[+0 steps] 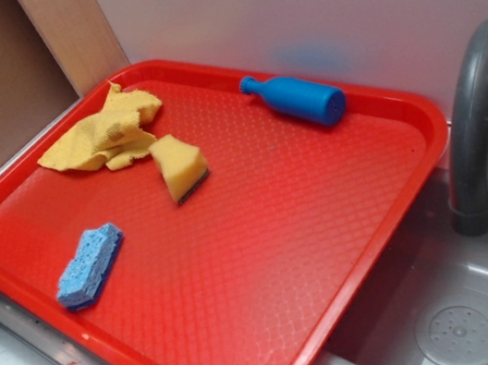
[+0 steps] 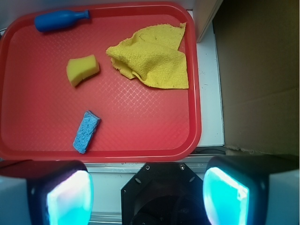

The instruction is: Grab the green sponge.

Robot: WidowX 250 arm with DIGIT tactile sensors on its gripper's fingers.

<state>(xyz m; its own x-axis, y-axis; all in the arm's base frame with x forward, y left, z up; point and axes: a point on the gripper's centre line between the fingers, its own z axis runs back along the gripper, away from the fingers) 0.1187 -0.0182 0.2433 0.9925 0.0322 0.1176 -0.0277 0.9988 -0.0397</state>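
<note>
The green sponge [image 1: 180, 166] is a small yellow foam wedge with a thin dark layer on its near face, lying on the red tray [image 1: 267, 263] just right of the yellow cloth. From the wrist view the green sponge [image 2: 82, 69] sits in the upper left, far from my gripper [image 2: 147, 194]. The gripper hangs high above the tray's near edge, open, with nothing between its glowing pads [image 2: 69, 199]. No part of the gripper shows in the exterior view.
A crumpled yellow cloth [image 1: 103, 136] lies at the tray's back left, a blue sponge [image 1: 89, 266] near the front left, a blue bottle [image 1: 297, 98] on its side at the back. A grey faucet [image 1: 478, 124] and sink [image 1: 461, 329] stand right of the tray.
</note>
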